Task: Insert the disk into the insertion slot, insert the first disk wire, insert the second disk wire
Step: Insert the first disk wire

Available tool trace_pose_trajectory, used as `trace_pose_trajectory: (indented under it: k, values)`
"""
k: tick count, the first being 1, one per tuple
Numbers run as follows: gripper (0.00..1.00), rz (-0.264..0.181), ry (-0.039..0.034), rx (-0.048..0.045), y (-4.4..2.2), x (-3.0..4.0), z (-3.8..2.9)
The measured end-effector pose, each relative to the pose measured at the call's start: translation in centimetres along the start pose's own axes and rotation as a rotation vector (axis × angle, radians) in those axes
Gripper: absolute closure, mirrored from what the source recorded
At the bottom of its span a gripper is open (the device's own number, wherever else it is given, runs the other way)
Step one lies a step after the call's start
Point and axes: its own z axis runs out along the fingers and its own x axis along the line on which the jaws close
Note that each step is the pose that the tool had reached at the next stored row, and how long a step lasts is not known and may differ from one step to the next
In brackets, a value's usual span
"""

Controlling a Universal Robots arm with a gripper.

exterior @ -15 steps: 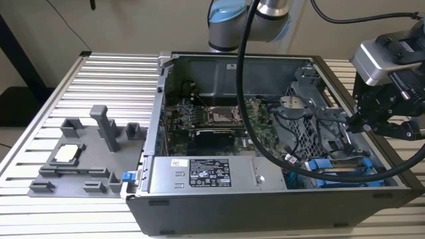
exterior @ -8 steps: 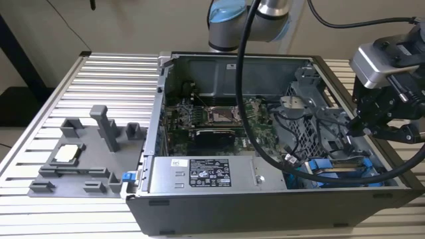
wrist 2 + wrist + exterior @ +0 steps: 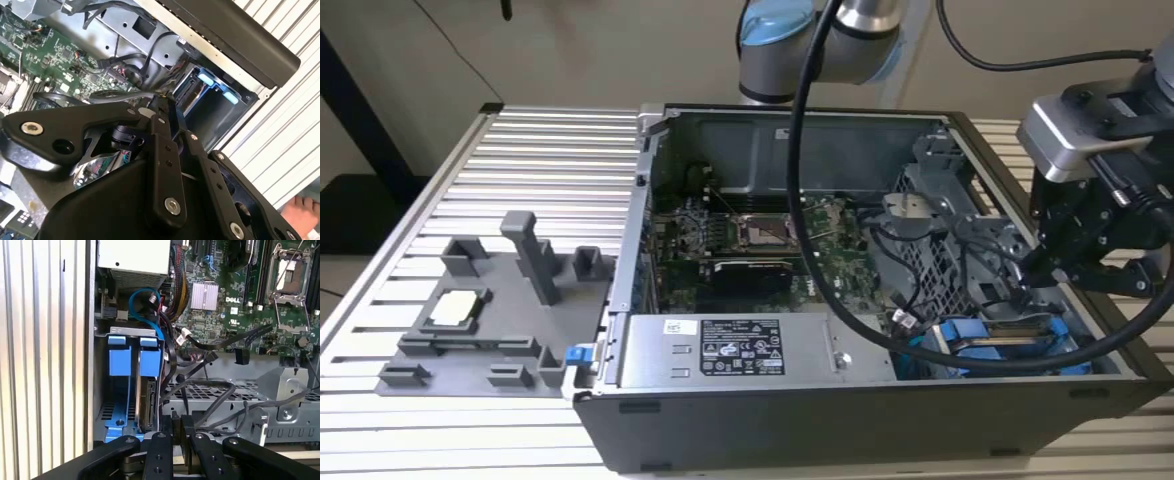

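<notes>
The disk (image 3: 148,405), in its bright blue carrier (image 3: 150,360), stands edge-on inside the insertion slot (image 3: 131,330) at the case's front corner; in the exterior view the disk (image 3: 1014,327) lies low on the exterior view's right. My gripper (image 3: 1027,275) hangs just above and beside that bay. In the first wrist view the gripper (image 3: 181,422) has its fingers (image 3: 175,424) drawn close together, and a thin black disk wire (image 3: 183,395) runs down between them. The second wrist view shows the same narrow closure of the gripper (image 3: 156,102) over the bay.
A large grey computer case (image 3: 761,415) lies open on a slatted metal table (image 3: 534,170). Inside are a motherboard (image 3: 747,245), a silver power-supply box (image 3: 734,350) and loose black cables (image 3: 220,342). A grey fixture (image 3: 480,320) stands to the exterior view's left. A hand (image 3: 300,210) shows by the table.
</notes>
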Motion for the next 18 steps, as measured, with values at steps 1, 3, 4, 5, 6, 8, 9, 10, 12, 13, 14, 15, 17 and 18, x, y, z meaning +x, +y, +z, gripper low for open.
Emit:
trace_pose_trajectory:
  k: [1, 3, 4, 5, 6, 8, 9, 10, 12, 13, 14, 15, 17, 18]
  values:
    - [0.81, 0.001, 0.0090, -0.0002, 0.01, 0.01, 0.03]
    - [0.81, 0.003, 0.0220, -0.0006, 0.02, 0.02, 0.17]
    - [0.81, 0.003, 0.0258, -0.0007, 0.03, 0.04, 0.29]
    - [0.81, 0.003, 0.0278, -0.0008, 0.05, 0.06, 0.46]
    - [0.81, 0.004, 0.0297, -0.0008, 0.07, 0.08, 0.63]
    - [0.81, 0.006, 0.0334, -0.0001, 0.10, 0.12, 0.92]
    - [0.81, 0.009, 0.0356, 0.0005, 0.12, 0.14, 1.08]
    - [0.81, 0.011, 0.0376, 0.0013, 0.13, 0.16, 1.21]
    - [0.81, 0.017, 0.0411, 0.0039, 0.16, 0.20, 1.46]
    - [0.81, 0.020, 0.0423, 0.0058, 0.17, 0.21, 1.57]
    - [0.81, 0.025, 0.0432, 0.0081, 0.18, 0.23, 1.68]
    - [0.81, 0.030, 0.0440, 0.0105, 0.19, 0.24, 1.80]
    - [0.81, 0.042, 0.0481, 0.0143, 0.21, 0.27, 2.01]
    - [0.81, 0.048, 0.0505, 0.0156, 0.22, 0.29, 2.13]
